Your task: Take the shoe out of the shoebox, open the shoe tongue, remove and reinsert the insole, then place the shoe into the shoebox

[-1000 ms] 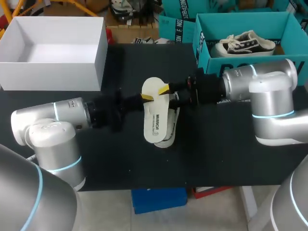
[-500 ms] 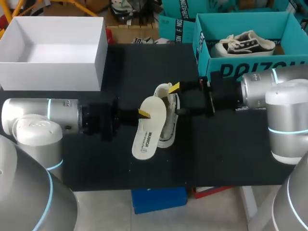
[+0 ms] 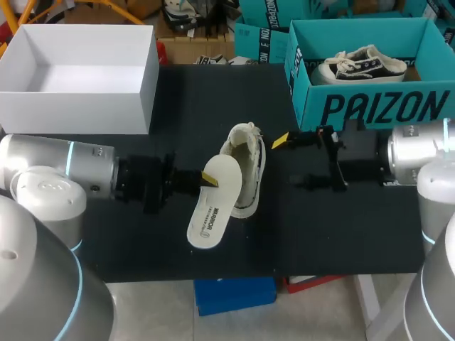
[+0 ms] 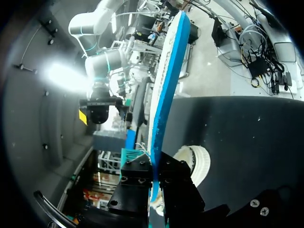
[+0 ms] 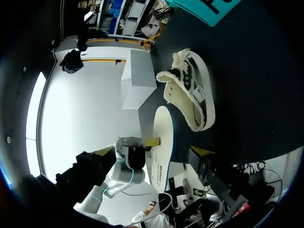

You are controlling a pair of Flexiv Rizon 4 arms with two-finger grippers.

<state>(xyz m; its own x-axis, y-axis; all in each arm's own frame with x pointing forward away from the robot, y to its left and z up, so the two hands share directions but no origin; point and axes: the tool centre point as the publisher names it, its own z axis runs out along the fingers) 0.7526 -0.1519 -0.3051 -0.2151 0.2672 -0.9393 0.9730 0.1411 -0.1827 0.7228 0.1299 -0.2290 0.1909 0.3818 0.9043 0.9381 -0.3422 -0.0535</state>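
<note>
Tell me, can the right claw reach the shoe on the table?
Probably yes. The right claw is open and empty, beside the shoe, with only bare table between them.

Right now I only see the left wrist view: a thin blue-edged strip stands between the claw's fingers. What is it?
Observer: The head view shows its broad white face. It is the insole, clamped near one end by the left claw.
Operator: Is the other claw holding anything?
Observer: No. The right claw is wide open and empty, and sits apart from the shoe, which lies on the table.
</note>
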